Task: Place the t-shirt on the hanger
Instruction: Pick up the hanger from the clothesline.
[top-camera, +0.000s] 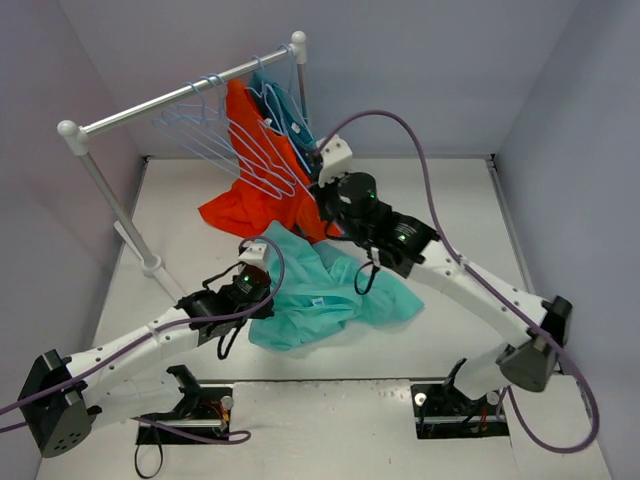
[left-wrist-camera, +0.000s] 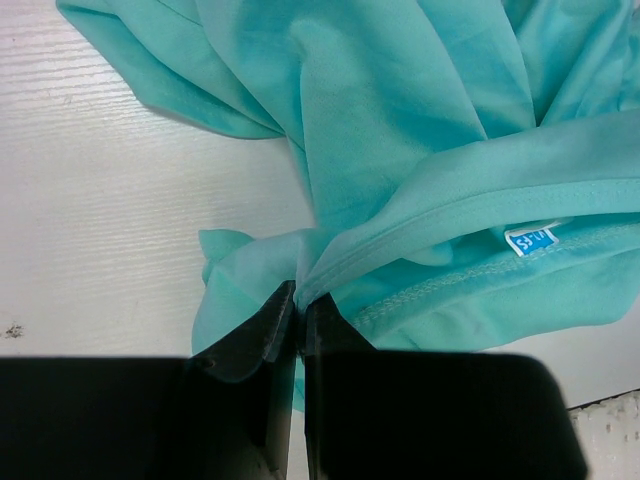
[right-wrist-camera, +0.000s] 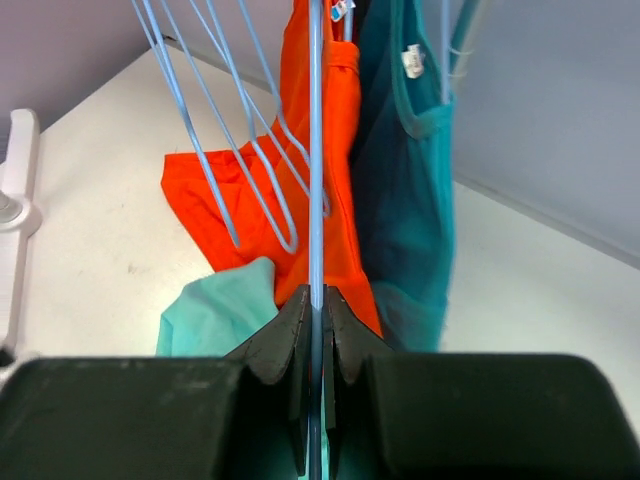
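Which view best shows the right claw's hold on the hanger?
Right wrist: the right claw is shut on the hanger, close up. The top view shows it small and unclear; the left wrist view shows none of it.

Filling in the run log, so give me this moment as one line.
left fingers: shut on t-shirt | right fingers: shut on hanger | t-shirt: crumpled on table | hanger: bare, beside orange shirt

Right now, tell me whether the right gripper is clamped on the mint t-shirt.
No, the right gripper is shut on the thin wire of the hanger, while the t-shirt lies off to one side.
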